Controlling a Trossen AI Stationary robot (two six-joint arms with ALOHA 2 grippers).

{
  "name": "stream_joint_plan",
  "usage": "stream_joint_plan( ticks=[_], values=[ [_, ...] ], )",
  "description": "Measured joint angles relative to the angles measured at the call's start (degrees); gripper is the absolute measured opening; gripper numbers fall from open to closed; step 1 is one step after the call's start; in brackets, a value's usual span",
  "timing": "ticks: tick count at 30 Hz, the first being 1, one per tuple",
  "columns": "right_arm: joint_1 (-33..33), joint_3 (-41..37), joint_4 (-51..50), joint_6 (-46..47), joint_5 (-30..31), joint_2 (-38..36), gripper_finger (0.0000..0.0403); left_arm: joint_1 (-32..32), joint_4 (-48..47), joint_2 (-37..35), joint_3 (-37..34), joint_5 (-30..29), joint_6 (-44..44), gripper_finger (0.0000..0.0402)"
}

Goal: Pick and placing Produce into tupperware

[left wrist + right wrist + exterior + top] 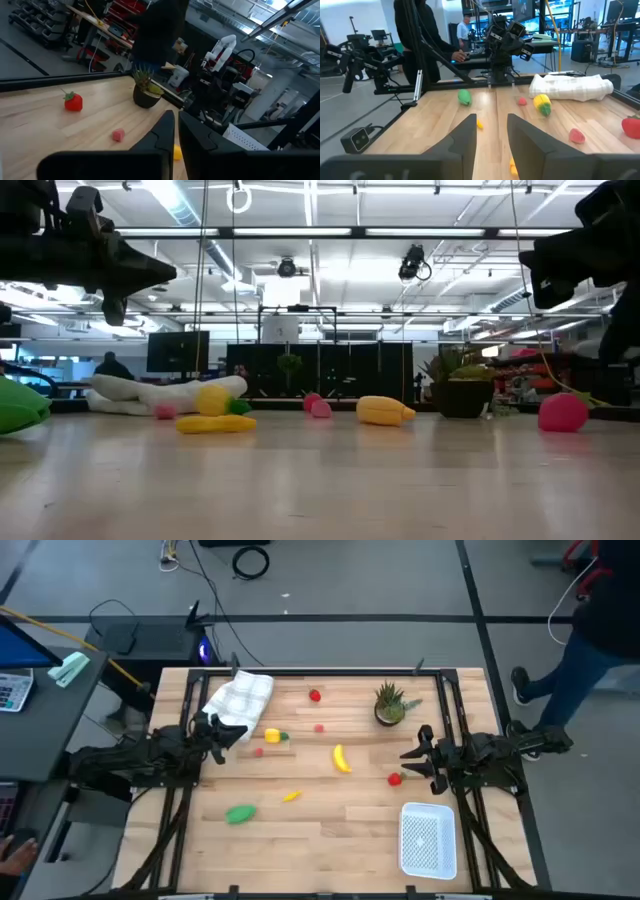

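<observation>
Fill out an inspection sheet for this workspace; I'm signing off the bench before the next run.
Surface: wooden table, flat.
Job's things: white container near the right arm, with no produce in it; banana mid-table; green piece; red pieces loose on the wood.
Clutter: potted plant; white cloth.
Grippers: left gripper by the cloth, jaws shut, empty; right gripper near a red piece, jaws parted, empty.
Cables: coils on the floor behind the table.
Surroundings: person standing beside the right arm.

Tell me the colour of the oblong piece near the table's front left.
Green; the oblong piece shows best in the high view.
</observation>
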Motion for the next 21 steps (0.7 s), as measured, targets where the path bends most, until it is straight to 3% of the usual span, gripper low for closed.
stream_joint_plan(
  ticks=[21],
  values=[
    [0.0,0.01,-0.01,0.0,-0.01,-0.02,0.0117,0.0,0.0,-0.01,0.0,0.0,0.0,0.003]
  ],
)
